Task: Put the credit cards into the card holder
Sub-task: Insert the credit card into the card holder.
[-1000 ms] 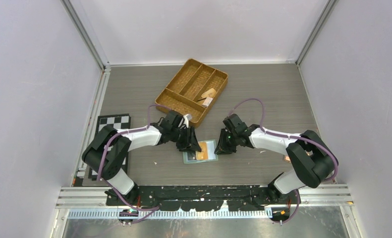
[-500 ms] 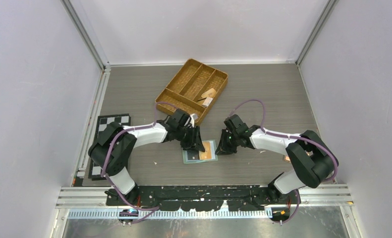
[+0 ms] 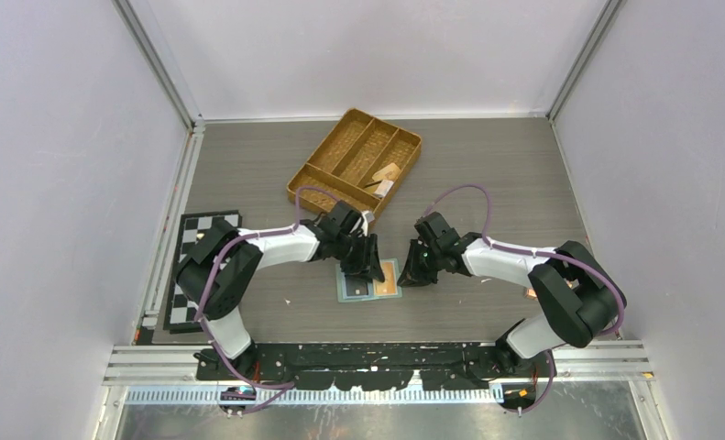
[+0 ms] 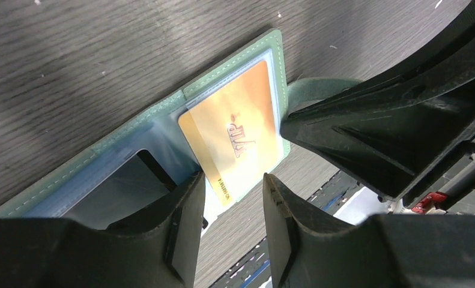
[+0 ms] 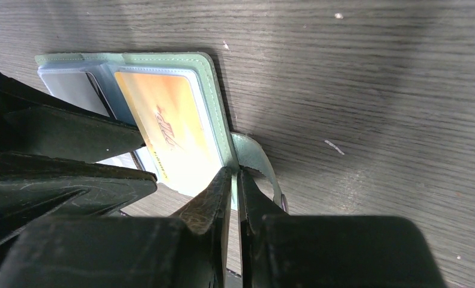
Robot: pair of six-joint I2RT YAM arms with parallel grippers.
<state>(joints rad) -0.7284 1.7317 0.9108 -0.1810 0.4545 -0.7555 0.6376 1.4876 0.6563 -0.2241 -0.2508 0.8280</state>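
The sage-green card holder (image 3: 342, 295) lies open and flat on the table between both arms. A gold credit card (image 4: 238, 135) sits in its right clear pocket, also seen as the gold card (image 5: 169, 135). A grey card (image 5: 72, 87) shows in the left pocket. My left gripper (image 3: 363, 266) hovers low over the holder's middle; its jaws (image 4: 232, 180) stand open with nothing between them. My right gripper (image 3: 411, 272) is at the holder's right edge by the snap strap (image 5: 262, 168). Its jaws (image 5: 235, 175) are pinched on that thin green edge.
A woven brown divided tray (image 3: 322, 183) stands behind the holder with a small item (image 3: 386, 177) in one compartment. A checkerboard mat (image 3: 193, 266) lies at the left. A small orange scrap (image 3: 530, 293) lies near the right arm's base.
My left gripper has slid to the right, over the card holder. The right gripper stayed at the holder's right edge and its jaws drew closer together.
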